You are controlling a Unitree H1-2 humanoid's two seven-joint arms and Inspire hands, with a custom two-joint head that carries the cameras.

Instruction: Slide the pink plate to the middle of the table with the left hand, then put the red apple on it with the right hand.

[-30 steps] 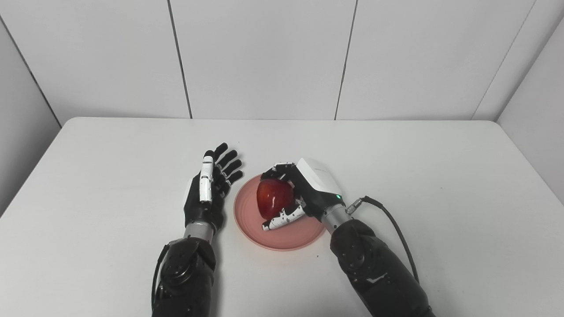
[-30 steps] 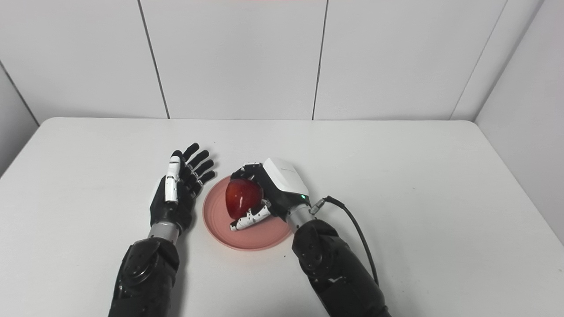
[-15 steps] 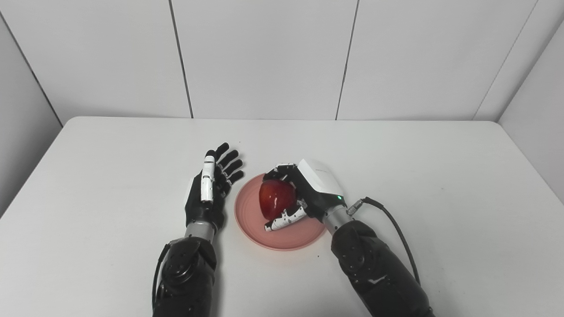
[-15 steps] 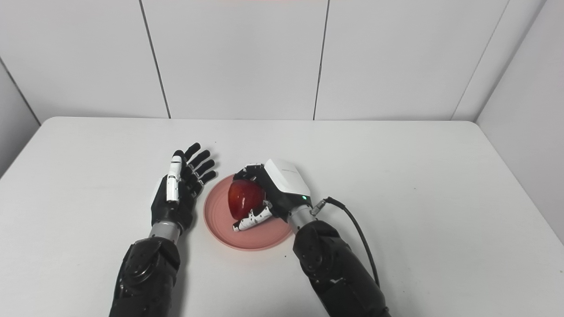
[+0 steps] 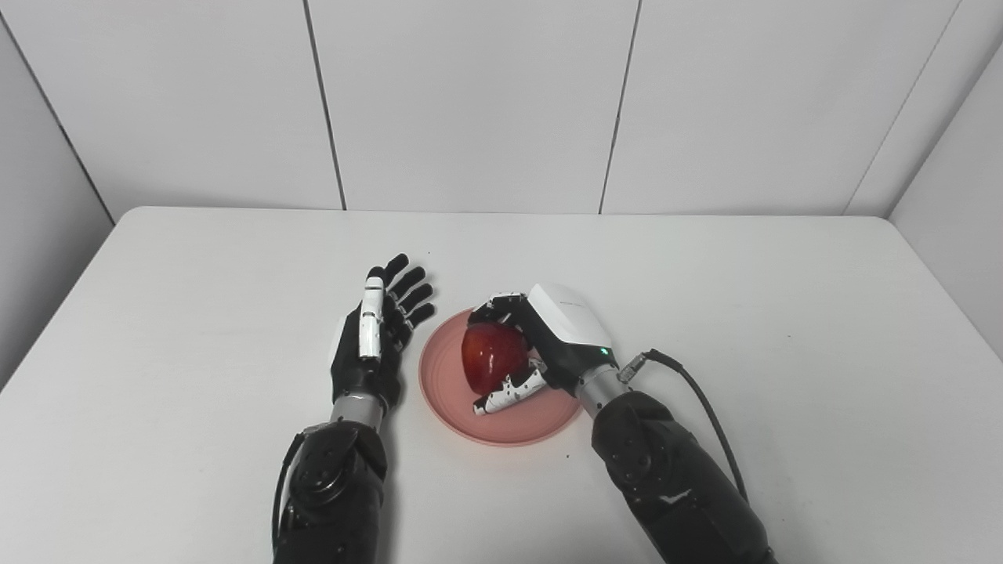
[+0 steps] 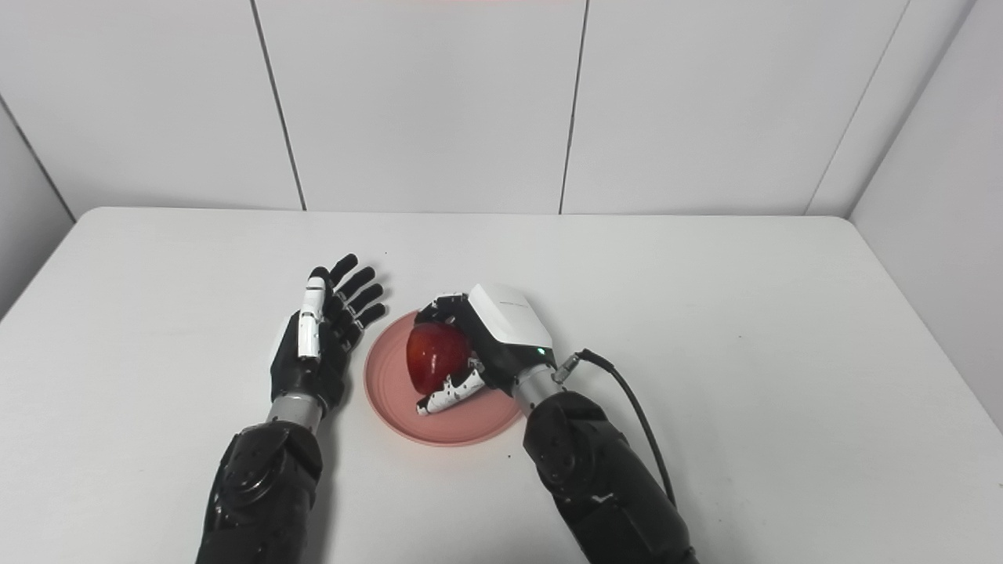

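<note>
Both hands over white table [image 5: 157, 329]: right hand [image 5: 548, 337] clamped on red apple [image 5: 492, 356] above pink plate [image 5: 454, 392] near table middle, contact with plate unclear; left hand [image 5: 374, 337] just left of plate, fingers spread, holding nothing.

Red apple [image 5: 490, 356], pink plate [image 5: 450, 392], white table [image 5: 783, 329], black-and-white speckled hands.
</note>
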